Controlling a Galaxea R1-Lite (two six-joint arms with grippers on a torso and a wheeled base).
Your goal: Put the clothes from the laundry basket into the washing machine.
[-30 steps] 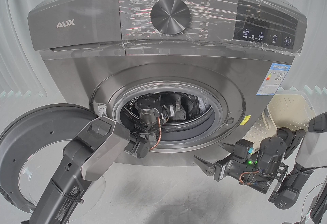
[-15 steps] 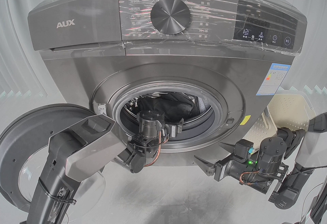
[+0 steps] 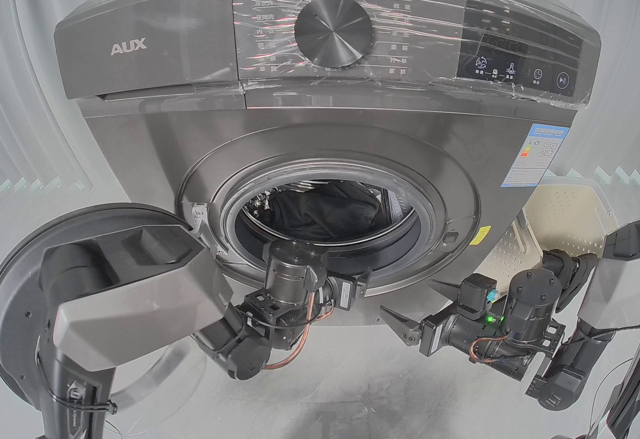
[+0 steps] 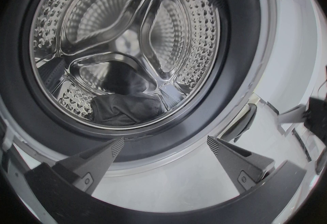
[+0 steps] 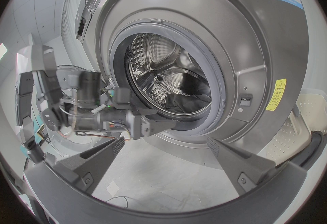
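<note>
A dark garment (image 3: 327,210) lies in the drum of the grey washing machine (image 3: 167,147); it rests on the drum's bottom (image 4: 126,107) (image 5: 187,100). My left gripper (image 3: 353,284) (image 4: 165,142) hangs just outside the door opening, below its rim, open and with nothing in it. My right gripper (image 3: 407,297) (image 5: 165,141) is low in front of the machine's right side, open and holding nothing. The cream laundry basket (image 3: 567,214) (image 5: 306,112) stands to the right of the machine; its inside is partly hidden by my right arm.
The round door (image 3: 40,274) stands swung open at the left, behind my left arm. Pale floor (image 3: 347,380) stretches in front of the machine. A grey rubber seal (image 4: 238,47) rings the drum opening.
My left arm has drawn back out of the drum, leaving the dark garment inside. The right arm has not moved.
</note>
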